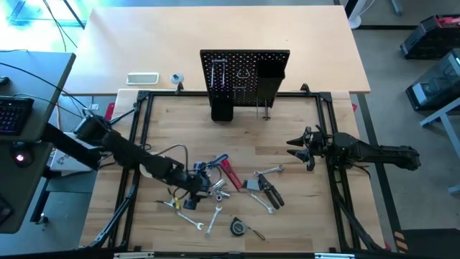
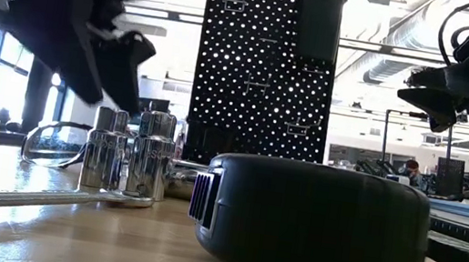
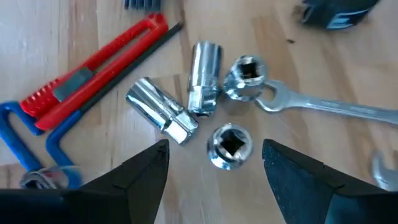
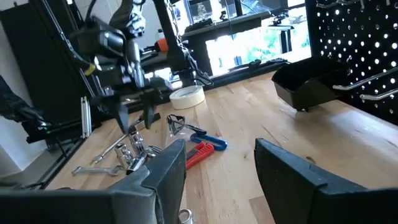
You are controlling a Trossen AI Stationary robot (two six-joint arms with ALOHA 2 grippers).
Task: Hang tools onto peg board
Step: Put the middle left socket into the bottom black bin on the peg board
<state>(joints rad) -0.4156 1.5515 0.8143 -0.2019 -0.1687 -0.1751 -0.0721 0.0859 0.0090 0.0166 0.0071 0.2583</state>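
Overhead camera looks straight down, taking in the whole bench (image 1: 287,144) with the peg board (image 1: 244,72) at the far edge. Low camera sits right on the bench top, facing that peg board (image 2: 266,71), a black tape measure (image 2: 313,229) looming close. Left wrist camera peers down tight on the silver sockets (image 3: 205,78), also seen low (image 2: 130,153). Right wrist camera looks across from farther back, sharing those sockets (image 4: 134,152).
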